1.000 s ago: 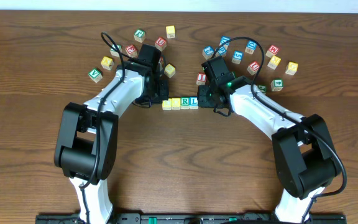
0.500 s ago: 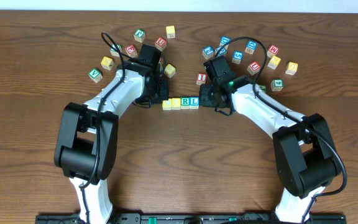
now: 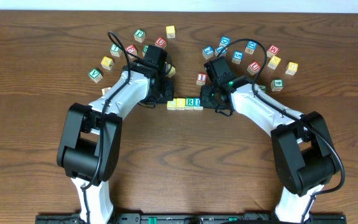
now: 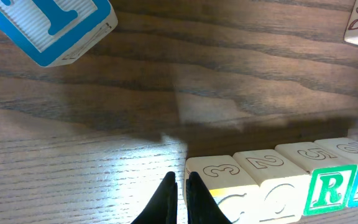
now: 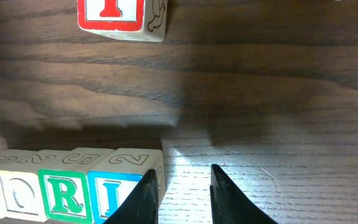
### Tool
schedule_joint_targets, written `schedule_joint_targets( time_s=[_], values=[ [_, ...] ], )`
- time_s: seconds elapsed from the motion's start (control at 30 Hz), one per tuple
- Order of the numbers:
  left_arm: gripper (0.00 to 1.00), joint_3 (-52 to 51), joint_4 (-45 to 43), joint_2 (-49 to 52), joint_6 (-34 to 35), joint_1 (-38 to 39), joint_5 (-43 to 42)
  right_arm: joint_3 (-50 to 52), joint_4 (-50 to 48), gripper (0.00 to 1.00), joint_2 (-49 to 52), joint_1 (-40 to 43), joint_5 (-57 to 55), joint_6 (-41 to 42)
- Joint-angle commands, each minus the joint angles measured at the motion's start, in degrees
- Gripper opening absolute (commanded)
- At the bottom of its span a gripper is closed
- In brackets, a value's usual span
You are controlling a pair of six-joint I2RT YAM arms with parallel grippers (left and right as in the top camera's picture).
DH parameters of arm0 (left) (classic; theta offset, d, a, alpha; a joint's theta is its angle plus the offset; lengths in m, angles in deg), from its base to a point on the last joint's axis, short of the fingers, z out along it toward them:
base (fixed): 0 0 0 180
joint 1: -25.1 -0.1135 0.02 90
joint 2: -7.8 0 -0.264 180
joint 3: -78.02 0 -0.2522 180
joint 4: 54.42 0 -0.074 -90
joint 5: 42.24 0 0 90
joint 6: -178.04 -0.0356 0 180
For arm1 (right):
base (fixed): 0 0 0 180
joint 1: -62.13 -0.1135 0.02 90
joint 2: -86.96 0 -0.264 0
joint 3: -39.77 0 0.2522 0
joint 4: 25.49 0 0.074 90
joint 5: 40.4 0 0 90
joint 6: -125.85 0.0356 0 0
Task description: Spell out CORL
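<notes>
Four cubes stand in a row mid-table, touching: yellow-faced C [image 3: 172, 104], yellow-faced O [image 3: 181, 103], green R [image 3: 189, 102] and blue L [image 3: 197, 102]. My left gripper [image 4: 179, 188] is shut and empty, its tips right against the left side of the C cube [image 4: 219, 180]; O [image 4: 272, 177] and R [image 4: 328, 190] follow to its right. My right gripper [image 5: 182, 190] is open with nothing between the fingers. Its left finger [image 5: 146, 190] rests against the right side of the L cube [image 5: 110, 193], beside R [image 5: 64, 193].
Loose letter cubes lie scattered behind the row, on both sides [image 3: 107, 62] [image 3: 273, 61]. A red-lettered cube [image 5: 120, 15] sits just beyond the right gripper. A blue-lettered cube [image 4: 55, 25] lies beyond the left gripper. Bare wood [image 3: 185, 162] stretches in front of the row.
My left gripper has slid right against the C cube, and the row has shifted slightly right towards the right gripper. The right arm has barely moved.
</notes>
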Motion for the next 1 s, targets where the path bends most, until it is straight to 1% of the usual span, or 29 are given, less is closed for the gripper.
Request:
schedule_joint_targets(
  time_s=[0.0,0.53,0.97],
  values=[
    [0.08,-0.24,-0.24,0.76,0.31,0.24,-0.92,0.37,0.04,0.24,0.68,-0.33,0.61,0.85],
    [0.08,-0.24,0.72,0.76,0.52,2.01,-0.94,0.37,1.11,0.22,0.68,-0.35,2.97,0.87],
    [0.08,-0.24,2.82,0.76,0.50,2.01,-0.92,0.37,2.69,0.21,0.70,-0.33,4.37,0.87]
  ],
)
